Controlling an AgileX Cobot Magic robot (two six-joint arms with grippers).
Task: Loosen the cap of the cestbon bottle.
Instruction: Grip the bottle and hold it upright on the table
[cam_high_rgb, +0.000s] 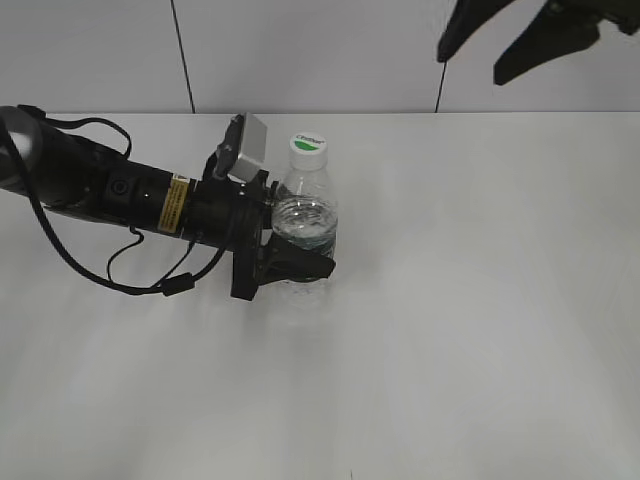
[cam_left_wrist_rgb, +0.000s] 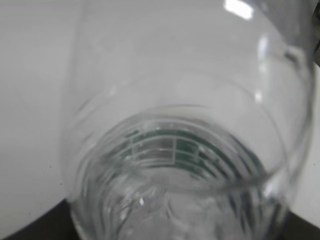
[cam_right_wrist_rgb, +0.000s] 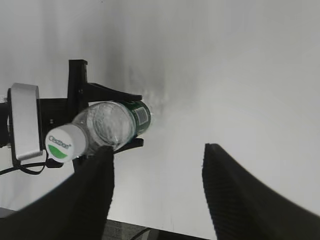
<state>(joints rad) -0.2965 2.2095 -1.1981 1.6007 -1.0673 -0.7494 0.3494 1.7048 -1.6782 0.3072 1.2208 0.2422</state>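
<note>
While the cestbon bottle (cam_high_rgb: 305, 222) stands upright on the white table (cam_high_rgb: 480, 330) a little left of centre in the exterior view, the left gripper (cam_high_rgb: 290, 262) reaches in from the left edge and has its dark jaws closed round the bottle's lower body, about at the green label band; the cap (cam_high_rgb: 308, 145) sits on the neck, white with a green mark, clear of any finger; in the left wrist view the clear bottle wall fills nearly the whole frame. The right gripper (cam_high_rgb: 520, 45) hangs in the upper right corner of the exterior view, well apart from the bottle, its two black fingers (cam_right_wrist_rgb: 235, 195) spread wide with nothing between them; in its own view the bottle lies at left centre.
</note>
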